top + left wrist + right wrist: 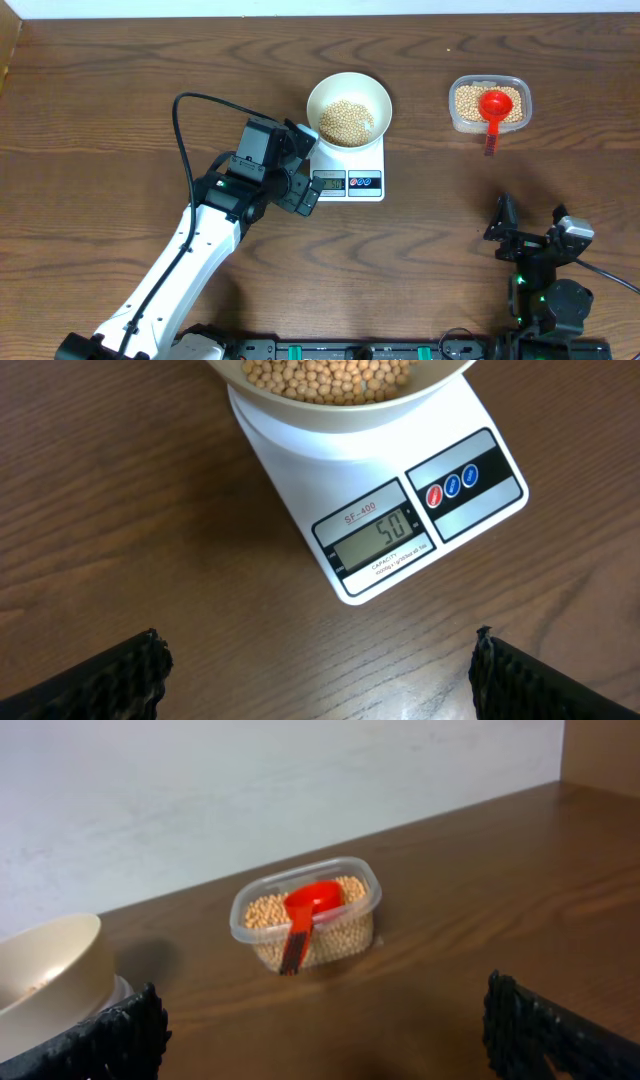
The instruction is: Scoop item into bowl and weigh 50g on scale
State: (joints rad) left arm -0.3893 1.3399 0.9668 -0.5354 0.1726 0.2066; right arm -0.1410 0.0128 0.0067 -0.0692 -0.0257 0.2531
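Beans [346, 122] sit in the bowl [318, 95] atop the scale [372, 160]; I read 50. Left gripper [305, 167], at the scale's nine o'clock, and right gripper [530, 228] both gape wide, empty.

The overhead camera is looking straight down on the whole table [120, 80], the scale [347, 182] near centre. The left wrist camera is hanging close over the scale's front, facing its display [380, 540]. The right wrist camera is sitting low, well right of the scale, looking across at the tub [335, 946]. All three are catching the bowl [50, 970].
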